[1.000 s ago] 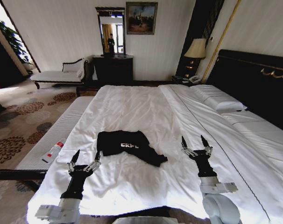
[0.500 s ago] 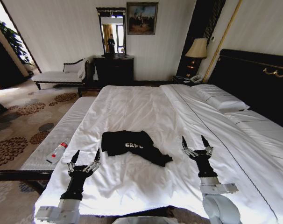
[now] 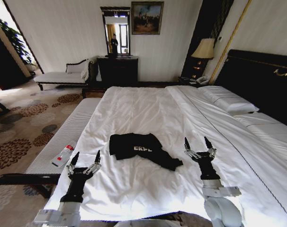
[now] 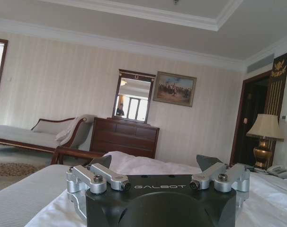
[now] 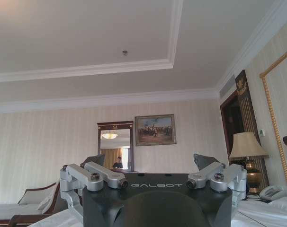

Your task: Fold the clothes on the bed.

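1. The black T-shirt (image 3: 142,149) lies crumpled on the white duvet (image 3: 148,113) of the bed (image 3: 257,142), toward the near end. Its white chest lettering faces up, and one part trails off toward the right gripper.
2. The left gripper (image 3: 85,161) is raised over the bed's near left corner, close to the T-shirt's left edge but not touching it. Its fingers (image 3: 97,157) are spread wide and hold nothing.
3. The right gripper (image 3: 197,144) is raised just beside the T-shirt's trailing right end, apart from the cloth. Its fingers (image 3: 207,143) are also spread wide and empty.
4. A white-cushioned bench (image 3: 63,137) runs along the bed's left side, and a small white bottle with a red cap (image 3: 64,153) lies on it.
5. A dark dresser (image 3: 117,71) with a mirror (image 3: 116,32) stands against the far wall, and a lamp (image 3: 203,49) is beside the dark headboard (image 3: 262,80).
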